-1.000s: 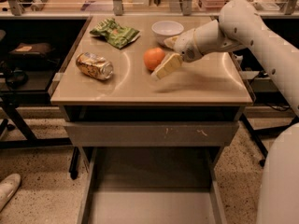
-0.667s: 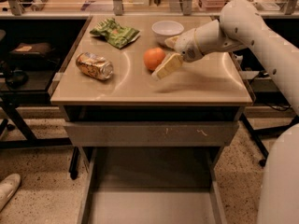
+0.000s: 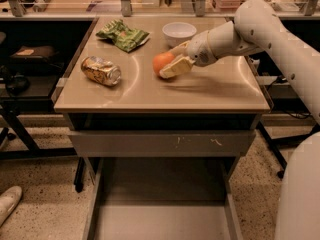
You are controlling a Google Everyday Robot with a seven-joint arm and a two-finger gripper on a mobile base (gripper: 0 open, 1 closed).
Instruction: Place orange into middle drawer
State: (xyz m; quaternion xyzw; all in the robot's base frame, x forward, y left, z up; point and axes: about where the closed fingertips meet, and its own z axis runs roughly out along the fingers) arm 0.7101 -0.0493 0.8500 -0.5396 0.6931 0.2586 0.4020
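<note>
The orange (image 3: 161,62) is on the beige tabletop (image 3: 200,91), near its middle and just in front of the white bowl (image 3: 179,32). My gripper (image 3: 168,63) reaches in from the right and is closing around the orange, with one pale finger (image 3: 176,67) on its near right side and the other behind it. The middle drawer (image 3: 160,204) stands pulled open below the table, and its flat grey floor is bare.
A crushed golden-brown can (image 3: 101,70) lies at the left of the tabletop. A green chip bag (image 3: 123,34) lies at the back left. A closed grey drawer front with pale scratch marks (image 3: 160,143) sits above the open drawer. A shoe (image 3: 7,202) is on the floor at the left.
</note>
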